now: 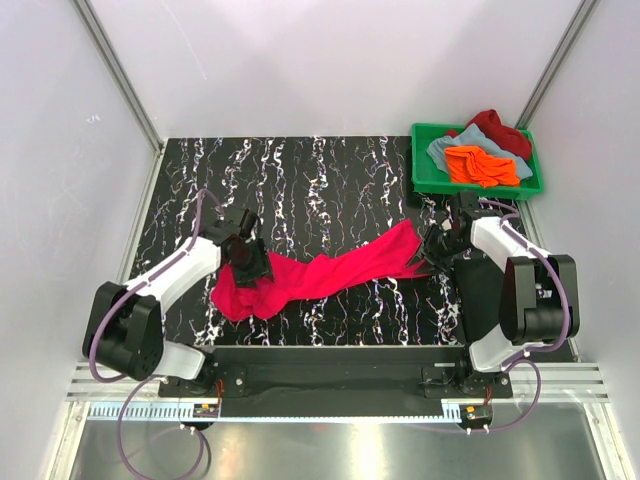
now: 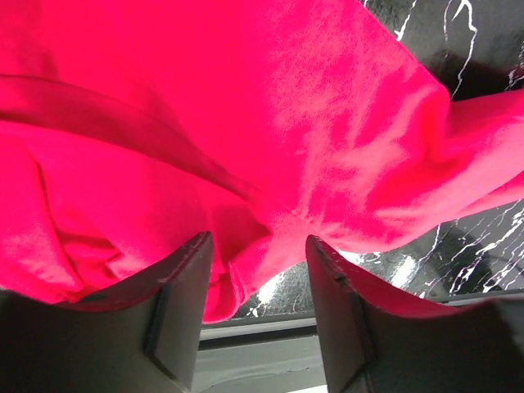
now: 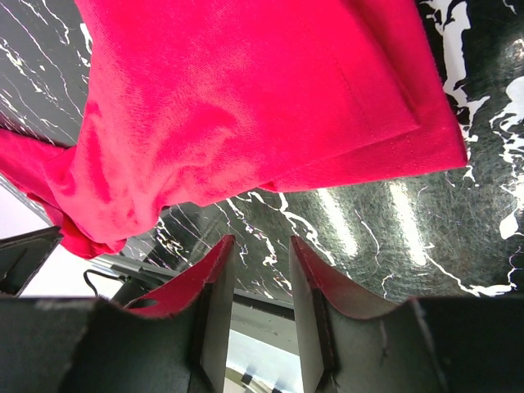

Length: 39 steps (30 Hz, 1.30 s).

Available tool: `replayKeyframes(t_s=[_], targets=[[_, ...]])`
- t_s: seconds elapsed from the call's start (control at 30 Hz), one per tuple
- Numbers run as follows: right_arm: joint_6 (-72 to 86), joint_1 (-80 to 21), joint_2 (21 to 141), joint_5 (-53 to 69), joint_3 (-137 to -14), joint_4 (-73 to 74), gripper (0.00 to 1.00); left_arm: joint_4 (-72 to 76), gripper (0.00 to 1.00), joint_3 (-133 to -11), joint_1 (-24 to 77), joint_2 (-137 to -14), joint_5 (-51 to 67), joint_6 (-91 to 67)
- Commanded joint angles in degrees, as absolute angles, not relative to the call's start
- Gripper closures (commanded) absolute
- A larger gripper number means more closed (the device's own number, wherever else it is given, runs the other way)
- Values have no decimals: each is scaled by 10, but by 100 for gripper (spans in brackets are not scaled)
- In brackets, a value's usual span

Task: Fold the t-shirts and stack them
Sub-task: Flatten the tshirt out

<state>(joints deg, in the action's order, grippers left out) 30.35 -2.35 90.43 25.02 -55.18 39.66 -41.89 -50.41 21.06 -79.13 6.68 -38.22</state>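
A bright pinkish-red t-shirt (image 1: 330, 272) lies bunched in a long strip across the black marbled table, running from front left up to the right. My left gripper (image 1: 255, 268) sits on its left part. In the left wrist view that gripper (image 2: 259, 241) stands open, with a fold of the t-shirt (image 2: 246, 106) drooping beside its left finger. My right gripper (image 1: 425, 255) is at the strip's right end. In the right wrist view it (image 3: 262, 240) is open and empty, the hemmed edge of the t-shirt (image 3: 246, 98) just past its tips.
A green crate (image 1: 416, 160) stands at the back right. It holds an orange t-shirt (image 1: 480, 165), a grey-blue one (image 1: 445, 150) and a dark red one (image 1: 495, 128). White walls close in the table on three sides.
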Motion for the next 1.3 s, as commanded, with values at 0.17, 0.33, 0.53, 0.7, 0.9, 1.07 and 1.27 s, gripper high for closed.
replayKeyframes(t_s=[0.17, 0.33, 0.53, 0.7, 0.9, 1.07, 1.27], targets=[[311, -18, 903, 229, -573, 381, 62, -381, 84, -493, 212, -787, 94, -371], [329, 17, 908, 199, -570, 354, 65, -387, 100, -506, 212, -724, 96, -374], [327, 36, 934, 178, -577, 350, 72, -399, 100, -497, 213, -671, 111, -367], [320, 47, 959, 185, -578, 336, 70, -407, 100, -504, 204, -635, 100, -353], [330, 47, 986, 204, -577, 311, 69, -428, 100, -526, 195, -617, 93, -339], [334, 47, 1003, 201, -591, 304, 69, -435, 100, -533, 189, -617, 95, -332], [348, 47, 1022, 220, -600, 297, 79, -451, 100, -556, 183, -613, 84, -317]])
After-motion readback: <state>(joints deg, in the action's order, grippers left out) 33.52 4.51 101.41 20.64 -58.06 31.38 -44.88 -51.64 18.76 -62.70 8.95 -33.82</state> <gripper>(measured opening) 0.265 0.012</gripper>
